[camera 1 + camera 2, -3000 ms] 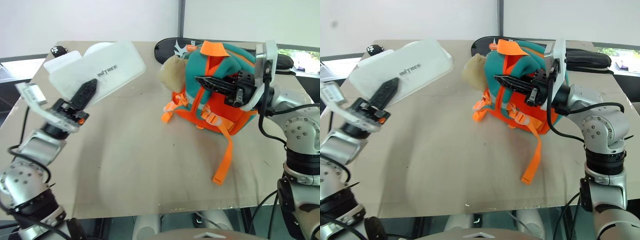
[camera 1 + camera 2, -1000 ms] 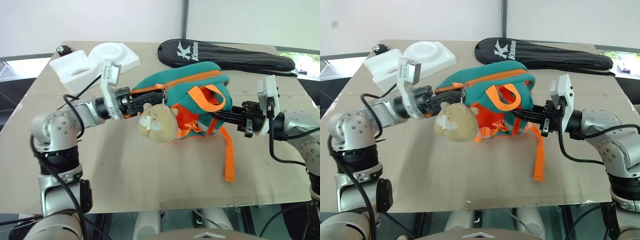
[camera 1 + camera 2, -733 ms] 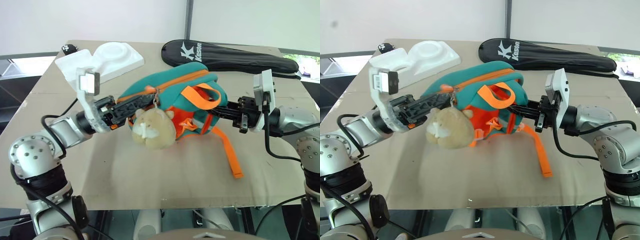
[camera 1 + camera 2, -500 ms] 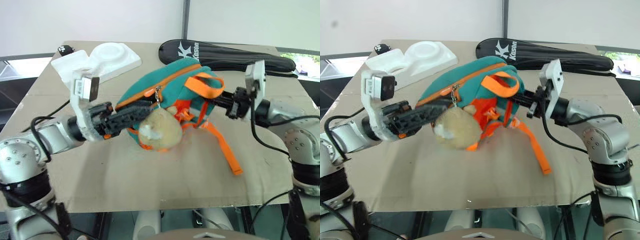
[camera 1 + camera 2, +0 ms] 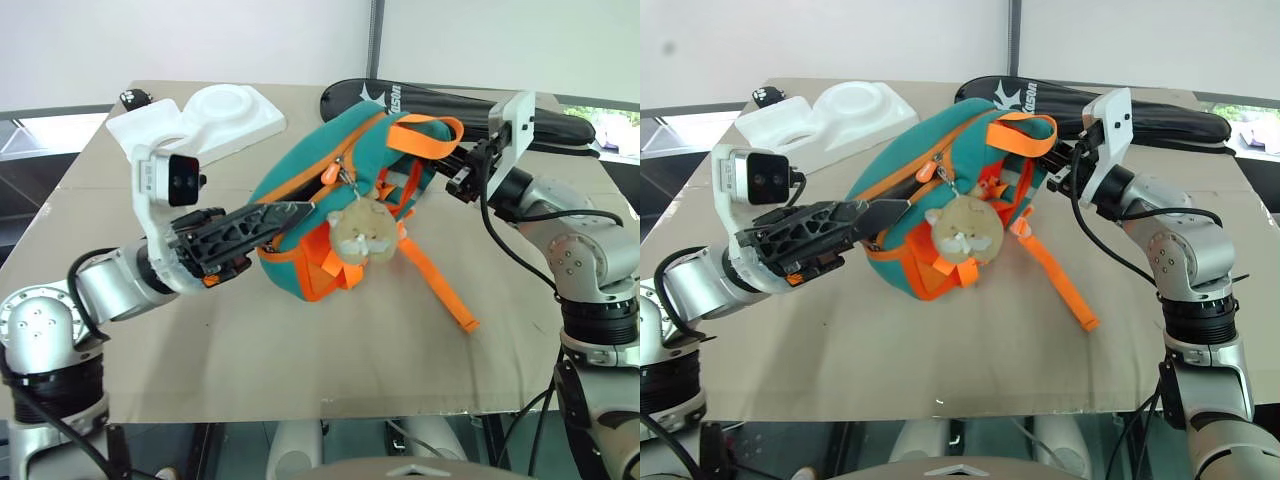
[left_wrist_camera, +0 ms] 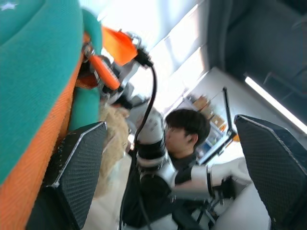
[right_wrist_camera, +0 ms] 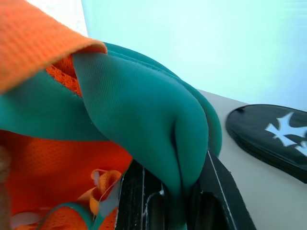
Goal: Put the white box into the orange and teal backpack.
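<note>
At the table's centre, the orange and teal backpack (image 5: 330, 215) hangs tilted from the right gripper (image 7: 175, 203), pinched on its teal fabric at two o'clock. The left gripper (image 5: 262, 220) gapes wide, empty. The white box is unseen, presumably inside; a slipping pinch could drop everything.

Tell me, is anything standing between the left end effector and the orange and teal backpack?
Nothing visible does. The left end effector is open, its fingertips right at the side of the orange and teal backpack, near the zip. The plush toy hangs further along, not between them.
</note>
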Tool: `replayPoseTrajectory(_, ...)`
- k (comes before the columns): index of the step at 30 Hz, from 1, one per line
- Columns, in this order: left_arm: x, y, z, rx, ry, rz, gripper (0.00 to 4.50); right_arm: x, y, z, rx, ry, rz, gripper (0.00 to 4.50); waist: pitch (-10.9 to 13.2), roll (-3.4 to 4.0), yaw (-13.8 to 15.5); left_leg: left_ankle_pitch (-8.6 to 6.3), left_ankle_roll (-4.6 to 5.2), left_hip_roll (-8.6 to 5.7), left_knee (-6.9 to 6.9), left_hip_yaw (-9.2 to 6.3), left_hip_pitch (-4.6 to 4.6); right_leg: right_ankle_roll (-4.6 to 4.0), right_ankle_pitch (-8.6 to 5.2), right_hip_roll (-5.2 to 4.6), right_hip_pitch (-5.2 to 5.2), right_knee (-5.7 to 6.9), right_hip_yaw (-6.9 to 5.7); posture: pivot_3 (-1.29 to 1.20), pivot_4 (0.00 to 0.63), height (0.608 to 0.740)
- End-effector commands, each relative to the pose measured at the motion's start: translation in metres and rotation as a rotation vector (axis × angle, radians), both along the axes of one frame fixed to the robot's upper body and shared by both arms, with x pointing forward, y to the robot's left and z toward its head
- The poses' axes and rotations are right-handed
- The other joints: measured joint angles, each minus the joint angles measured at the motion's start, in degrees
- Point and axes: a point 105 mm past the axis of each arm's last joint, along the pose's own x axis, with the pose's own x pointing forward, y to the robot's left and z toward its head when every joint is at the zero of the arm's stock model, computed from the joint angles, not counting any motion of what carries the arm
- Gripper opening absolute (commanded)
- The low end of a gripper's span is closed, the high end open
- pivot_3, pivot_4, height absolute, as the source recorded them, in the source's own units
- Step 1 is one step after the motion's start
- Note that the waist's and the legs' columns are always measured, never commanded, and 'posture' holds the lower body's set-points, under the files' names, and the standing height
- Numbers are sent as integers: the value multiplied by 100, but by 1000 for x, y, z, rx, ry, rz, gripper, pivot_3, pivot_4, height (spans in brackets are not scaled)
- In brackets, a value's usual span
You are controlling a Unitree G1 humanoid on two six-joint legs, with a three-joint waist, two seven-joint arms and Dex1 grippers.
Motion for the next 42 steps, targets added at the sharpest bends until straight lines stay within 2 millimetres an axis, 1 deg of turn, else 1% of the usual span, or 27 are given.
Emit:
replayPoseTrajectory(1,1,19,39,-148,-124,92,4413,15,-40,19,41,-66,-217,0,-1,-2,2,0,0,0,2,-1,-1,0,0,0,0,0,0,0,150,740)
replayPoseTrajectory(2,3,22,41,-159,-125,111,4413,16,-42,20,42,-67,-234,0,-1,-2,-6,0,0,0,2,0,0,0,0,0,1,0,1,0,150,740)
replayPoseTrajectory(5,13,39,55,-236,-134,190,4413,26,-57,19,40,-62,-326,0,-1,-2,-37,0,0,0,-1,1,2,1,0,3,0,0,5,0,150,740)
replayPoseTrajectory(8,20,63,74,-366,-151,287,4413,34,-73,18,42,-63,-429,0,0,-1,15,0,0,0,-1,-2,-2,0,0,4,0,-4,0,0,150,740)
replayPoseTrajectory(9,22,69,77,-405,-151,309,4413,37,-78,19,50,-63,-464,0,0,0,55,0,0,-2,-1,-2,-2,0,0,1,1,-5,-2,0,150,740)
replayPoseTrajectory(10,22,71,77,-415,-147,314,4413,38,-82,19,60,-64,-486,0,0,0,94,0,0,-6,-1,-2,-2,1,0,-2,2,-6,-2,0,150,740)
replayPoseTrajectory(11,21,69,75,-402,-146,303,4413,40,-85,20,70,-66,-503,0,0,-1,105,0,0,-8,0,-1,-3,1,1,-3,5,-9,-2,0,150,740)
replayPoseTrajectory(13,20,55,63,-316,-114,283,4413,40,-83,22,89,-70,-488,0,0,0,118,0,0,-13,1,-1,-4,2,1,-8,6,-10,-1,0,150,740)
replayPoseTrajectory(15,26,38,46,-156,-61,318,4413,36,-75,23,95,-73,-447,0,0,-1,115,0,0,-16,-1,-2,-4,3,0,-12,6,-9,-1,0,150,740)
replayPoseTrajectory(16,35,30,33,-47,-44,382,4413,32,-67,23,99,-70,-399,0,0,0,114,0,0,-15,-1,-3,-4,3,0,-12,6,-9,-1,0,150,740)
replayPoseTrajectory(17,39,18,21,63,-68,407,4413,25,-55,23,102,-73,-334,0,1,2,119,0,0,-15,-3,-5,-3,3,0,-11,6,-7,-2,0,150,740)
replayPoseTrajectory(19,43,5,7,187,-104,433,4413,13,-38,24,110,-72,-238,0,1,4,122,0,0,-16,-8,-7,-2,2,0,-10,5,-6,-7,0,150,740)
replayPoseTrajectory(20,40,-1,2,228,-127,417,4413,8,-32,24,108,-73,-206,0,2,5,117,0,-1,-15,-9,-7,0,1,0,-9,5,-5,-7,0,150,740)
replayPoseTrajectory(23,38,-8,-7,255,-118,389,4413,-4,-21,24,102,-70,-143,0,3,6,107,0,-1,-15,-11,-5,-1,1,0,-10,4,-6,-6,0,150,740)
replayPoseTrajectory(26,48,-9,-16,284,-77,432,4413,-13,-13,23,90,-72,-88,0,4,8,107,0,0,-13,-12,-6,0,1,-1,-9,3,-7,-7,0,150,740)
replayPoseTrajectory(28,55,-10,-19,301,-77,472,4413,-17,-11,23,86,-75,-66,0,4,9,107,0,0,-13,-12,-6,0,1,-1,-9,3,-7,-7,0,150,740)
replayPoseTrajectory(31,67,-13,-14,262,-69,518,4413,-22,-9,24,84,-80,-38,0,4,9,126,0,0,-14,-11,-5,-1,1,0,-10,4,-7,-6,0,150,740)
replayPoseTrajectory(34,81,-15,-14,264,-48,559,4413,-24,-10,23,77,-79,-34,0,4,8,122,0,0,-16,-8,-7,-3,2,0,-11,4,-8,-8,0,150,740)
replayPoseTrajectory(38,104,-29,-16,295,-25,596,4413,-26,-13,19,64,-69,-34,0,4,8,120,0,0,-17,-8,-8,-3,2,0,-10,5,-9,-8,0,150,740)
replayPoseTrajectory(40,113,-33,-16,289,-7,611,4413,-27,-13,17,59,-64,-36,0,4,8,119,0,0,-19,-8,-8,-4,3,0,-11,5,-10,-8,0,150,740)
replayPoseTrajectory(42,115,-41,-19,319,-27,594,3885,-27,-16,16,60,-60,-49,0,4,9,113,0,0,-20,-8,-8,-5,3,0,-11,4,-11,-8,0,150,740)
